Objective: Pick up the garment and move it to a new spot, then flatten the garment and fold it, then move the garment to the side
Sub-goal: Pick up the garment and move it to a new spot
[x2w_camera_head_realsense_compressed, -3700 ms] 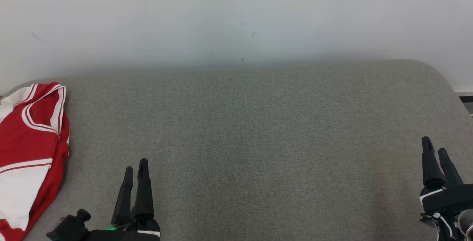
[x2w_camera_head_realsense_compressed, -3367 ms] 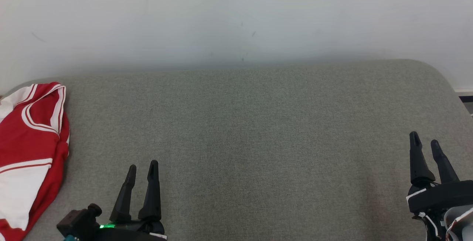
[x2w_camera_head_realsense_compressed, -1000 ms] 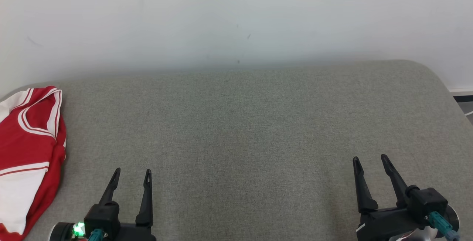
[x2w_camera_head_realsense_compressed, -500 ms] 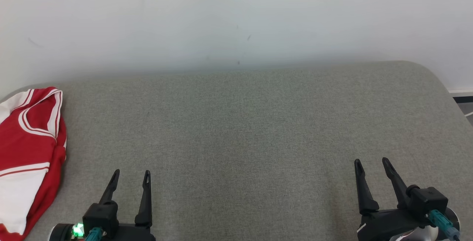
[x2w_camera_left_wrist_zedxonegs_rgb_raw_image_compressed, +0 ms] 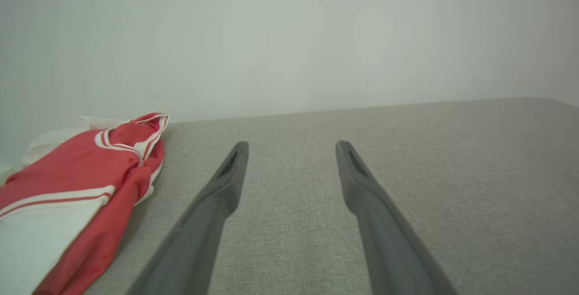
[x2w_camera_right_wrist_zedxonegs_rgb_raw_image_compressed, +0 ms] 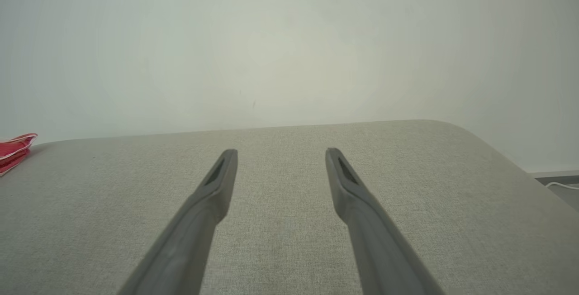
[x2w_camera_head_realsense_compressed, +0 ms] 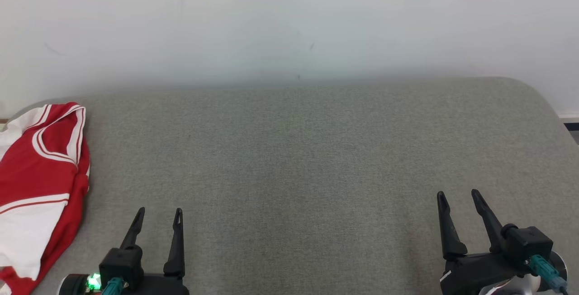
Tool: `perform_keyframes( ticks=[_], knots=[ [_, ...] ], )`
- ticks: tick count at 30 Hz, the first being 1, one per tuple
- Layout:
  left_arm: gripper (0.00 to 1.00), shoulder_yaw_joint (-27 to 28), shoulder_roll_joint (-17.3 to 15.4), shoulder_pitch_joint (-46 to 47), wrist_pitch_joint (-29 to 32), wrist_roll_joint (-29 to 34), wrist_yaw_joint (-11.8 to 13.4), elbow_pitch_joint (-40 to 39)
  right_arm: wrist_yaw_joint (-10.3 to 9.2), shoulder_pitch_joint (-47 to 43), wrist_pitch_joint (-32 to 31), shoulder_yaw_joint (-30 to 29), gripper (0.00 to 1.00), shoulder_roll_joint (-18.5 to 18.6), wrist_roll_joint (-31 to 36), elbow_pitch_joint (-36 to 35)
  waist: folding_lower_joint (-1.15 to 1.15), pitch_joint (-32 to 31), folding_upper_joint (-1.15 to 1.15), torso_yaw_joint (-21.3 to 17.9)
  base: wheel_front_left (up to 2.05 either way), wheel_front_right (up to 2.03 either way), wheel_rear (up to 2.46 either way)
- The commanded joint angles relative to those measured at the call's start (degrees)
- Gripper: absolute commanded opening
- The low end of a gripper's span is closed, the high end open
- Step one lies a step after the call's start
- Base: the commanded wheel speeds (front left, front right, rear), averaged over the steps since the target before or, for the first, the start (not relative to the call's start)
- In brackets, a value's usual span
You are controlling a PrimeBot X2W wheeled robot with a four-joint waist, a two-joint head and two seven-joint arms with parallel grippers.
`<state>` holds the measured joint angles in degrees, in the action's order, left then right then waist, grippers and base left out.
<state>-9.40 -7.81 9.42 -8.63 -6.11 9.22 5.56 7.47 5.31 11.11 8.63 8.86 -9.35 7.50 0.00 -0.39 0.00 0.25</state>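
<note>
At lower right, right end effector moved inward.

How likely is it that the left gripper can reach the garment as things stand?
Probably yes. The left gripper is open and empty, the garment lies to its left on the cushion, and nothing stands between them.

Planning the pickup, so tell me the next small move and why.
Probably swing the left gripper toward its left, to the garment: the gripper stands open and empty over the grey surface, and the garment lies bunched at the surface's left edge, untouched.
</note>
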Motion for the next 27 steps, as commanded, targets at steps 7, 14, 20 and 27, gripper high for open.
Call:
perform_keyframes(
  ticks=[7,14,20,27],
  knots=[
    [1.00,0.2,-0.3,1.0,-0.1,-0.5,0.9,-2.0,0.04,0.1,-1.4,0.0,1.00,0.2,0.3,-4.0,0.00,0.0,0.00,4.1,0.00,0.00,0.00],
    [1.00,0.7,-0.8,0.8,0.5,-0.4,1.8,-4.8,0.03,-0.7,-3.5,0.9,1.00,0.3,-0.1,-7.4,0.00,0.2,0.00,10.5,0.00,0.00,0.00],
    [1.00,1.7,-1.6,-0.4,0.9,-0.9,2.7,-6.4,0.04,-1.2,-4.7,2.0,1.00,0.1,0.0,-9.1,0.00,0.2,0.00,16.9,0.00,0.00,0.00],
    [1.00,2.5,-2.0,-2.0,1.2,-1.5,3.5,-7.4,0.04,-1.1,-5.0,3.6,1.00,-0.2,-0.7,-9.3,0.00,0.1,0.00,22.9,0.00,0.00,0.00]
  ],
)
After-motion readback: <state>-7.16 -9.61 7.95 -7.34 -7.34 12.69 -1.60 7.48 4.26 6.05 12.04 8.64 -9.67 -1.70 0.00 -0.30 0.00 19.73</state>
